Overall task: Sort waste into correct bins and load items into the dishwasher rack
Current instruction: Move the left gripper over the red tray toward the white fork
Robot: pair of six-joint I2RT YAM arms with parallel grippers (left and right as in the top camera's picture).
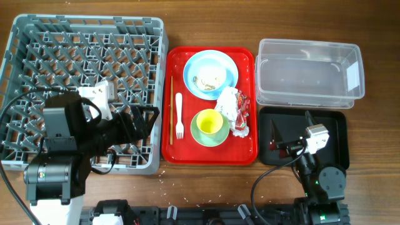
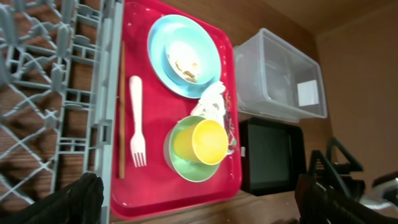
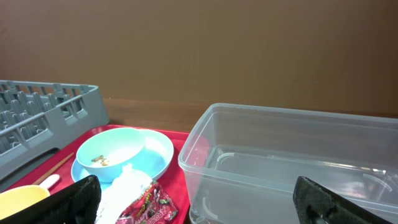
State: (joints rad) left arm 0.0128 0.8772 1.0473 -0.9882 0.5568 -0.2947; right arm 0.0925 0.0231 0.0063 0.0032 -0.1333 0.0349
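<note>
The grey dishwasher rack (image 1: 37, 37) fills the left. On a flat red tray (image 1: 187, 147) lie a pale blue plate (image 1: 210, 65) with beige scraps (image 1: 208, 81), a crumpled napkin with red wrapper (image 1: 232, 109), a yellow-green cup (image 1: 209, 123) on its green saucer, a white fork (image 1: 179, 115) and chopsticks (image 1: 171, 109). The clear tub (image 1: 309, 44) and black tray (image 1: 331, 125) stand at the right. My left gripper (image 1: 150, 119) is open and empty over the rack's right edge (image 2: 199, 205). My right gripper (image 1: 275, 136) is open and empty over the black tray (image 3: 199, 199).
The left arm's wrist and cables lie over the rack's front left. The right arm's wrist is at the table's front edge below the black tray. The red tray sits tight between the rack and the two bins. Small crumbs dot the wood in front of it.
</note>
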